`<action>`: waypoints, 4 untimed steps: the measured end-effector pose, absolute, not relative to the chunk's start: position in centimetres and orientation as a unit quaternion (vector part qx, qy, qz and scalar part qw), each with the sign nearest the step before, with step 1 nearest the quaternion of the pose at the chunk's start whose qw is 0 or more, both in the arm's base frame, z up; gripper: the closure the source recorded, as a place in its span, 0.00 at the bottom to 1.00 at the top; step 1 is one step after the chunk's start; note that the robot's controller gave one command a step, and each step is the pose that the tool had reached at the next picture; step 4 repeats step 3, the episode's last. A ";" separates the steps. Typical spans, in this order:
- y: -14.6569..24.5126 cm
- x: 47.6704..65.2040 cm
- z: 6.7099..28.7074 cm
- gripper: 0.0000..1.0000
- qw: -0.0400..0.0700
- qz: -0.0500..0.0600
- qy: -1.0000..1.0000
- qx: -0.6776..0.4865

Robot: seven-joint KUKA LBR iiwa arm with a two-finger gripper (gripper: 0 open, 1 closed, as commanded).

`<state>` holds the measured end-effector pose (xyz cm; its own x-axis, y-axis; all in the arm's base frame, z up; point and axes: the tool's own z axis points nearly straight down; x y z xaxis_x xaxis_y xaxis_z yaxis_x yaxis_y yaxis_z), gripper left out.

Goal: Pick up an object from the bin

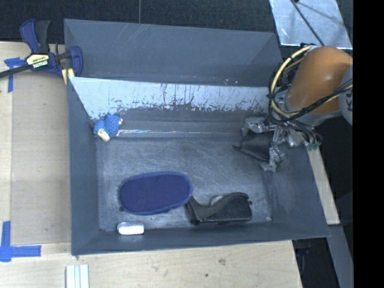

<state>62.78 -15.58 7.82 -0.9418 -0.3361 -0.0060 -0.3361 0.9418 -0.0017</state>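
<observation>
Camera view: we looked down into the grey metal bin (180, 242), its floor (198, 155) scuffed pale and its sloping far wall (180, 93) streaked with rust-coloured scratches, with dark ground (180, 2) beyond the far rim. The arm came in from the right under its orange cover (321, 77) and looped cables (281, 98). The gripper (275, 158) hung low over bare floor at the bin's right side, and we could not tell whether it was open or closed. A dark shape (255, 150) just to its left we could not make out. Nothing showed in its grasp. The nearest thing, a black tool-like object (221, 209), lay by the near wall, touching or just beside a flat blue oval pad (155, 192). A small white block (130, 228) sat in the near left corner, and a small blue-and-yellow toy (108, 126) rested at the foot of the far wall, well apart from the gripper
</observation>
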 end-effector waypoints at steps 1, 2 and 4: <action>-15.3 62.8 7.8 1.00 0.003 0.001 0.985 -0.171; -14.3 61.6 19.8 1.00 0.006 -0.002 0.985 -0.174; -15.6 59.1 28.3 1.00 0.004 -0.003 0.931 -0.364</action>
